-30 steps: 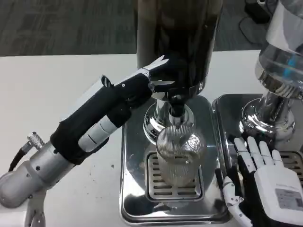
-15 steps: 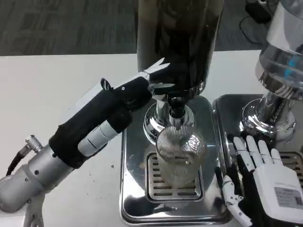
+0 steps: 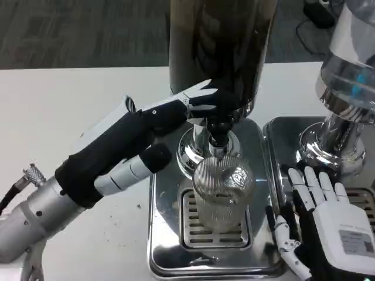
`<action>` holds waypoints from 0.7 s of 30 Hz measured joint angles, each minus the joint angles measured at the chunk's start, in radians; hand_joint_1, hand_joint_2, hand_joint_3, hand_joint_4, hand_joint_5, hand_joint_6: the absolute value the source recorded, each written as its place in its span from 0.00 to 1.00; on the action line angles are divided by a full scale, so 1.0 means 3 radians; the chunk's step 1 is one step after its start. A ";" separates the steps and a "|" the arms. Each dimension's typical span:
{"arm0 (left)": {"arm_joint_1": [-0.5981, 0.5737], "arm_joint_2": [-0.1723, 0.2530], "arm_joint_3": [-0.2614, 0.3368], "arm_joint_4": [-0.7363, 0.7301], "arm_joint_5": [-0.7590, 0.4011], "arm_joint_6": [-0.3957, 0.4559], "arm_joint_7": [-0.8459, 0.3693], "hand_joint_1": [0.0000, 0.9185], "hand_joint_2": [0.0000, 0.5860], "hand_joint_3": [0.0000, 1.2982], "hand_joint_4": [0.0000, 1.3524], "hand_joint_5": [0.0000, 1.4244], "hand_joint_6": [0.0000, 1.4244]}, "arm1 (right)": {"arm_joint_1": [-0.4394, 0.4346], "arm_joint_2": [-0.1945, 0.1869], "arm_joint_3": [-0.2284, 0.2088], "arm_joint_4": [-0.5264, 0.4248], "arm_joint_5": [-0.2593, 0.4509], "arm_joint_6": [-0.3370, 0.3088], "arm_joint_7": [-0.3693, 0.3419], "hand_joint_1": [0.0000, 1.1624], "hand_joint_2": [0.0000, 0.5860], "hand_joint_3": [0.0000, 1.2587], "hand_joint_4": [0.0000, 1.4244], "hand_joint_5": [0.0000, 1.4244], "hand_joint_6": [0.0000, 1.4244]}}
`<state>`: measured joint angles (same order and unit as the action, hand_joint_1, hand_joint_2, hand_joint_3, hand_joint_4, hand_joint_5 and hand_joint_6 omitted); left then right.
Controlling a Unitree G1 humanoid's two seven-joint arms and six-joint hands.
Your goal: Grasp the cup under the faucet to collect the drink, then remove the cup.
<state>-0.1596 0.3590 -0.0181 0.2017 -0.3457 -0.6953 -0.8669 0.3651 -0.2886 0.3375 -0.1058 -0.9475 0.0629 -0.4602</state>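
Note:
A ribbed clear cup (image 3: pixel 221 195) stands upright on the drip grate (image 3: pixel 193 225), right under the faucet spout (image 3: pixel 218 139) of the dark drink dispenser (image 3: pixel 218 50). My left hand (image 3: pixel 188 106) reaches up to the tap, its white fingertips (image 3: pixel 202 93) touching the lever area above the spout. My right hand (image 3: pixel 319 219) sits to the right of the cup with fingers spread, a small gap from the glass, holding nothing. Whether liquid is in the cup is hard to tell.
The chrome drip tray (image 3: pixel 161 234) surrounds the grate. A second dispenser with a clear tank (image 3: pixel 351 76) and its own tray (image 3: pixel 281 140) stands at the right, close behind my right hand. White tabletop (image 3: pixel 64 111) spreads to the left.
My left hand has moved right and slightly forward, its fingertips now closer over the tap. The right hand has barely shifted. The cup has stayed put.

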 measured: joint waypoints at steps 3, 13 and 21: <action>0.0000 0.0041 -0.0010 -0.0014 0.0019 -0.0033 0.0012 0.00 0.27 0.23 0.09 0.24 0.16 | 0.0000 0.0000 -0.0001 0.0002 0.0003 0.0000 0.0000 0.00 0.97 0.06 0.00 0.00 0.00; -0.0003 0.0134 -0.0042 -0.0052 0.0150 -0.0173 0.0096 0.00 0.28 0.26 0.12 0.26 0.17 | -0.0026 0.0010 -0.0021 0.0057 0.0094 -0.0020 0.0000 0.00 0.97 0.06 0.00 0.00 0.00; -0.0003 0.0207 -0.0113 -0.0053 0.0167 -0.0244 0.0165 0.00 0.29 0.27 0.12 0.26 0.18 | -0.0011 0.0031 -0.0171 -0.0002 0.0626 -0.0242 0.0117 0.06 0.62 0.00 0.00 0.00 0.01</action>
<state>-0.1606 0.4212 -0.0520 0.1858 -0.2957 -0.7684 -0.8176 0.3619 -0.2792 0.2863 -0.1063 -0.7597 -0.0097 -0.4251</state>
